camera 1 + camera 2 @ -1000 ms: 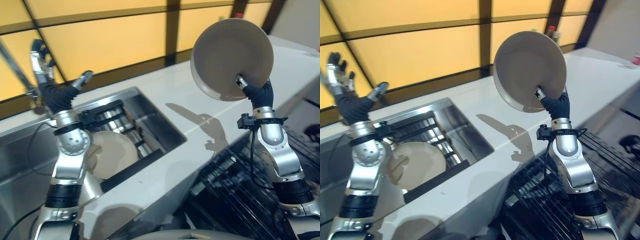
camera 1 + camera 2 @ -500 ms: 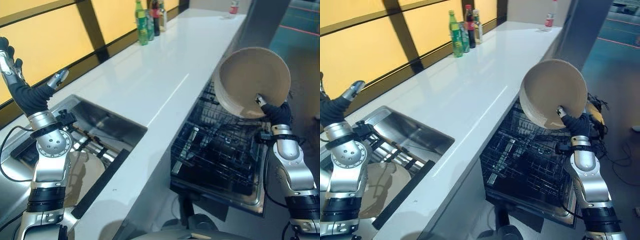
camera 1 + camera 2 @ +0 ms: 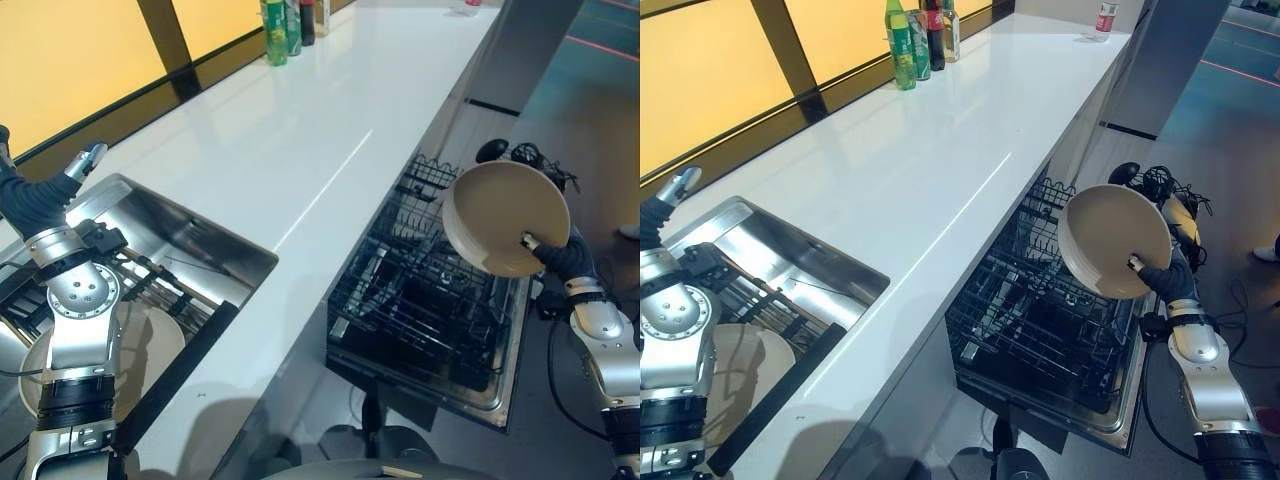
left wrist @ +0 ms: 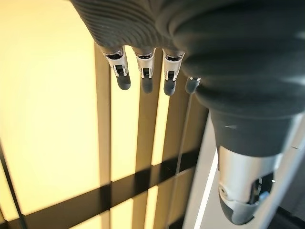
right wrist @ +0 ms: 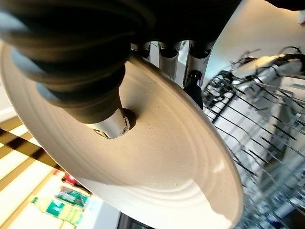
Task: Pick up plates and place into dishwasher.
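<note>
While the left robot hand (image 3: 40,195) idles with fingers spread at the frame's upper left above the sink (image 3: 200,255), the right robot hand (image 3: 1158,280) pinches the plate (image 3: 1110,238) on edge, tilted, probably to slot it into the dishwasher rack (image 3: 1040,320) beside the bench (image 3: 970,130).

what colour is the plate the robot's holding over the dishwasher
Plain beige plate, no pattern; clearest in the right eye view.

From my feed, the long white countertop (image 3: 330,120) runs away from me, with the stainless steel sink (image 3: 190,235) set into its near left end. A beige round plate (image 3: 150,345) lies in the sink. Right of the counter, the black wire dishwasher rack (image 3: 420,310) stands pulled out. Coloured drink bottles (image 3: 915,35) stand at the counter's far end.
</note>
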You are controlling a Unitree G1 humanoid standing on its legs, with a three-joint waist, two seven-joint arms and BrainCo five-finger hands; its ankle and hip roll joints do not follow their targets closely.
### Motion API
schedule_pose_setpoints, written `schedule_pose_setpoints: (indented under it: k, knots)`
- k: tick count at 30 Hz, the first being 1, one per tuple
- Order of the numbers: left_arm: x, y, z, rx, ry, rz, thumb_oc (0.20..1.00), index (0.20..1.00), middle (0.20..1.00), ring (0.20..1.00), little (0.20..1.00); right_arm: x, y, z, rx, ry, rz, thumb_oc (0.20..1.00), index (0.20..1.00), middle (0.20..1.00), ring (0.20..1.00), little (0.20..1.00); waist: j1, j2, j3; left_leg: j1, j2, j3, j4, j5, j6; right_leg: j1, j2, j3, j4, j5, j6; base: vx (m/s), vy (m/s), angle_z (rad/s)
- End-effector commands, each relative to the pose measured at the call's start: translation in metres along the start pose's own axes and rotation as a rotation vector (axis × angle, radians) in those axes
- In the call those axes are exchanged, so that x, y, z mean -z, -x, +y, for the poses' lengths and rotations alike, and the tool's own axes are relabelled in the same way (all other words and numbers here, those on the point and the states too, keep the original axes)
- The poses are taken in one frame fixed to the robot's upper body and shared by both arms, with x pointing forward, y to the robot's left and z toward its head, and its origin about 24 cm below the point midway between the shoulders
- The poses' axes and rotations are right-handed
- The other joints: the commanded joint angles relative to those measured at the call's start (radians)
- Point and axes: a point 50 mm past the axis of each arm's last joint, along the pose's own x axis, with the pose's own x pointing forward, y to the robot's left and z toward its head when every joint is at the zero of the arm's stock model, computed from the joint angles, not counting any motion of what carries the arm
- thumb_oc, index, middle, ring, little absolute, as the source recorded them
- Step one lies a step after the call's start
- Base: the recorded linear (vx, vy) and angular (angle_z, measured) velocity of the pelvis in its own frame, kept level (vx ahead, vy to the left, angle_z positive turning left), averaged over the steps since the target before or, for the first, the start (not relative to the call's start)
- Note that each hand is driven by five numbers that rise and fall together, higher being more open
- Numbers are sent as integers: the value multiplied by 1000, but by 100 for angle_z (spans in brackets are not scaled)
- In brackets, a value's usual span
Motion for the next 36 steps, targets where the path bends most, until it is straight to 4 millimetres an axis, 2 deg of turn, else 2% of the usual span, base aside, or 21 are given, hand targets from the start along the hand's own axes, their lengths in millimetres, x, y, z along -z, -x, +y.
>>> schedule_pose_setpoints:
  k: [1,8,16,23,36]
  knots:
    - [-18,-18,0,78,-61,-124,1000,1000,1000,1000,1000,-15,-5,-6,-54,61,-64,200,200,200,200,200,1,-46,-43,-139,-27,-37,52,47,36,107,-134,13,93,-161,130,4,-75,9]
    - [-17,-14,3,89,-75,-118,1000,1000,1000,1000,1000,2,-3,3,-298,183,21,200,200,200,200,200,7,-51,-60,-112,-2,-34,0,69,16,128,-125,-1,41,-149,124,-11,-64,1]
    - [-15,-13,8,90,-88,-116,1000,1000,1000,1000,1000,6,-2,11,-517,360,74,200,200,200,200,200,13,-53,-71,-93,21,-21,-28,84,-2,139,-119,-12,18,-145,120,-8,-25,-1]
    - [-16,-13,9,95,-84,-129,1000,1000,1000,1000,1000,12,3,18,-593,439,94,200,200,200,200,200,9,-46,-64,-94,28,-23,-33,94,-5,133,-111,-14,40,-159,115,-6,1,1]
    - [-15,-10,6,105,-76,-125,1000,1000,1000,1000,1000,16,14,51,-745,474,93,200,200,200,200,200,10,-32,-62,-92,25,-28,-36,99,-3,138,-109,-19,62,-178,110,-1,0,0]
